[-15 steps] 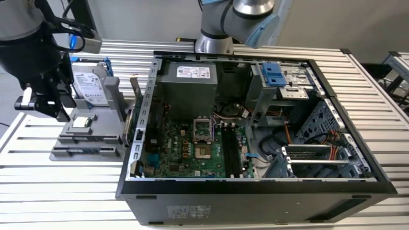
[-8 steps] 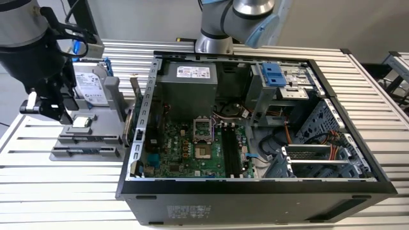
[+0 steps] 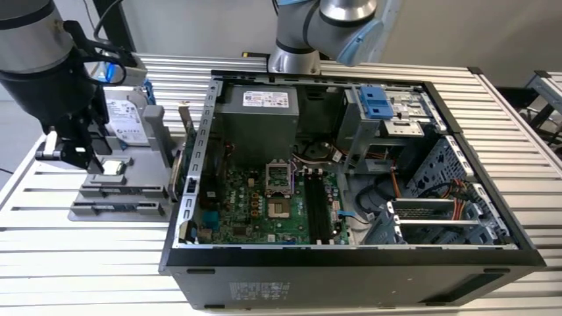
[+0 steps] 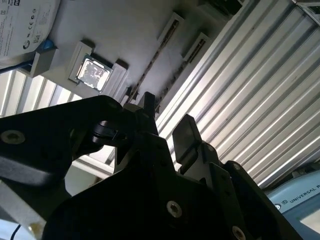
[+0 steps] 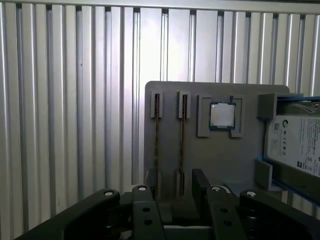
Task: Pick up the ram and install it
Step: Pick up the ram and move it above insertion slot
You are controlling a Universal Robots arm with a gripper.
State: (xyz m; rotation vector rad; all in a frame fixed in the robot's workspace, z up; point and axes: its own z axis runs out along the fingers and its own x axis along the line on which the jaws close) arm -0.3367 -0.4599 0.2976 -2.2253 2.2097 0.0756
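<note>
Claw [image 5: 175, 184] spread, gripping nothing, hovering over the grey holder [image 5: 220, 160] on the tabletop [image 5: 75, 125]. Ram [image 5: 181, 135] stands on edge in a holder slot just ahead of the claw. Twin stick [image 5: 156, 135] alongside; square chip [image 5: 221, 115] on the ram's other side.

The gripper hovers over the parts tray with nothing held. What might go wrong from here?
1. The ram stick stands on edge in the tray close beside a second stick; the open gripper may bump or grab both.
2. Both sticks are thin, so an off-centre close might tilt one or let it slip.
</note>
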